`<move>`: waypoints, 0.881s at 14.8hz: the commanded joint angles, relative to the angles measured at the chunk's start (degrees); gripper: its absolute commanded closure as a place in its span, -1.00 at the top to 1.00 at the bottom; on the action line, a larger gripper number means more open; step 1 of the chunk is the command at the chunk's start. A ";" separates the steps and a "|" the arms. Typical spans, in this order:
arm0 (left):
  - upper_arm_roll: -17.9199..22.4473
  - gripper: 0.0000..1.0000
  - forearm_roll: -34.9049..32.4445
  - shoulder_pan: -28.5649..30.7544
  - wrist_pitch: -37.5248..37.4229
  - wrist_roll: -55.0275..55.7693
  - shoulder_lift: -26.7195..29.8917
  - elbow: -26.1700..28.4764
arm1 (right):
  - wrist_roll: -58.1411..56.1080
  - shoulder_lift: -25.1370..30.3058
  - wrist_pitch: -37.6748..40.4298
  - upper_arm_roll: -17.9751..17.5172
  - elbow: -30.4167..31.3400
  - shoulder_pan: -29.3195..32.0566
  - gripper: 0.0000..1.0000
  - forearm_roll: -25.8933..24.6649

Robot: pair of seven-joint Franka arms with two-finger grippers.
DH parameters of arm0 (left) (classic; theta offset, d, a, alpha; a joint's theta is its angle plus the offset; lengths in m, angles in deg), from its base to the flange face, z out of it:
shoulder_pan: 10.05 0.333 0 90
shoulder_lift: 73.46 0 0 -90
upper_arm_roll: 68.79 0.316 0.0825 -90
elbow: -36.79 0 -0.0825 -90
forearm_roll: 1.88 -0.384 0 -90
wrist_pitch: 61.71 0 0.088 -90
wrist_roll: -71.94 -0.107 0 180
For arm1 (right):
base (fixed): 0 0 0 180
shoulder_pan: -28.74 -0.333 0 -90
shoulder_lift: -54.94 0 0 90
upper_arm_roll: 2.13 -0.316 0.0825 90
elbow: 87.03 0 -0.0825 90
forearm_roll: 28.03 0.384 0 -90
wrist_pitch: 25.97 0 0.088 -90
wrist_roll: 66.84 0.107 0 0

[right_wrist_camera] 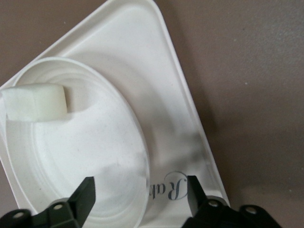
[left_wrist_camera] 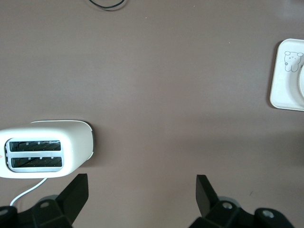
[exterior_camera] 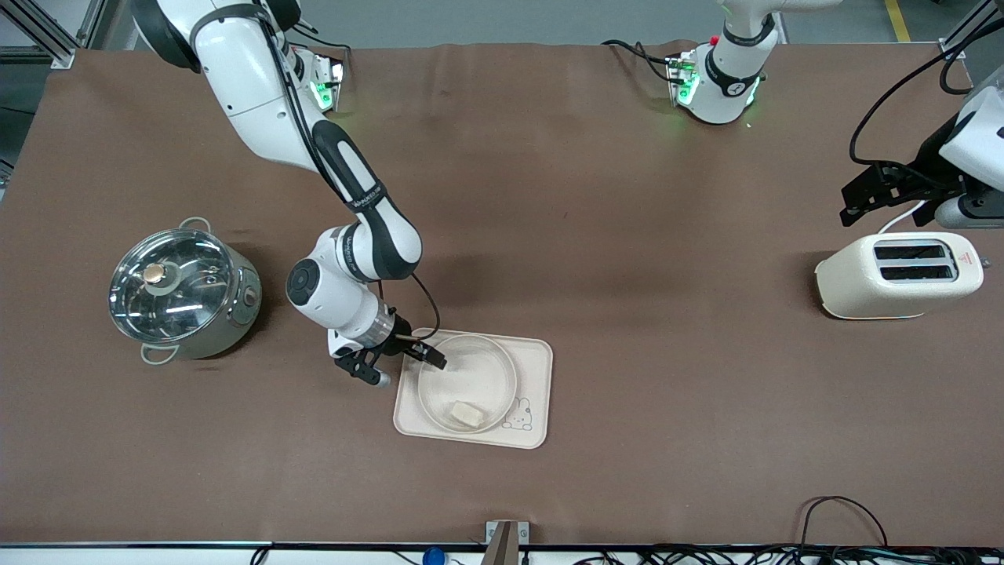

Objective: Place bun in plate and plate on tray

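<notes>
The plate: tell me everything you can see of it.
The plate is a round, shallow, plain cream dish with a raised rim, looking like smooth matte plastic or ceramic. It lies flat inside the tray, filling most of it. The bun rests in it, against the rim on the side nearest the front camera. The right gripper hangs open at the plate's edge toward the right arm's end, its fingers astride the rim; contact cannot be told.

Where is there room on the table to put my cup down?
The widest bare brown stretch lies between the cream rectangular tray and the cream toaster. More bare cloth runs from the tray toward the front camera. It is crowded at the tray: the round cream plate with the pale bun fills it, the open right gripper over its rim.
</notes>
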 commanded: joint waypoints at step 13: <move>-0.06 1.00 0.48 0.03 -2.70 -1.04 0.08 -1.31 | -10.94 39.37 55.88 0.69 3.12 23.53 1.00 -30.63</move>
